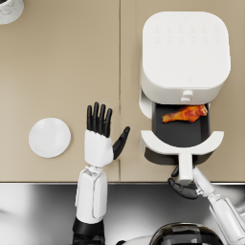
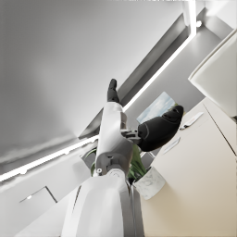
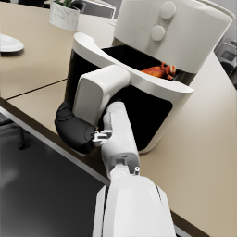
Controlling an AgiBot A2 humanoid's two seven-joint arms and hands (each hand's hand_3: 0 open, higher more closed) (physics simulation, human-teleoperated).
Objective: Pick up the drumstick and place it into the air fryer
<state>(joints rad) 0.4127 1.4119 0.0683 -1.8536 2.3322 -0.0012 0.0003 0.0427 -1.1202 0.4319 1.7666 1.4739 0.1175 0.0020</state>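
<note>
The drumstick [image 1: 185, 114] already lies inside the pulled-out drawer [image 1: 182, 130] of the air fryer [image 1: 184, 50], toward the drawer's far side, close under the white body; so the placing looks done, and the step in hand, as I judge it, is closing the drawer or letting it go; to do that well the push should run straight along the handle [image 1: 185, 167] toward the far side, level, so the drawer slides home without skewing and the drumstick does not roll against the front wall; a slow, even shove seems safer than a jab, since the fryer stands free on the tan table [image 1: 62, 72] and could shift

The right hand [image 1: 184, 188] sits at the near end of the handle, its dark fingers wrapped around it from below, as the right wrist view [image 3: 74, 130] shows, with the forearm rising from the near right; the left hand [image 1: 100, 129] hovers over the table to the left of the drawer, palm flat, fingers straight and spread, thumb angled toward the fryer, holding nothing; a white plate [image 1: 49, 138] lies further left, bare, and a pale pot [image 1: 9, 9] stands at the far left corner
</note>
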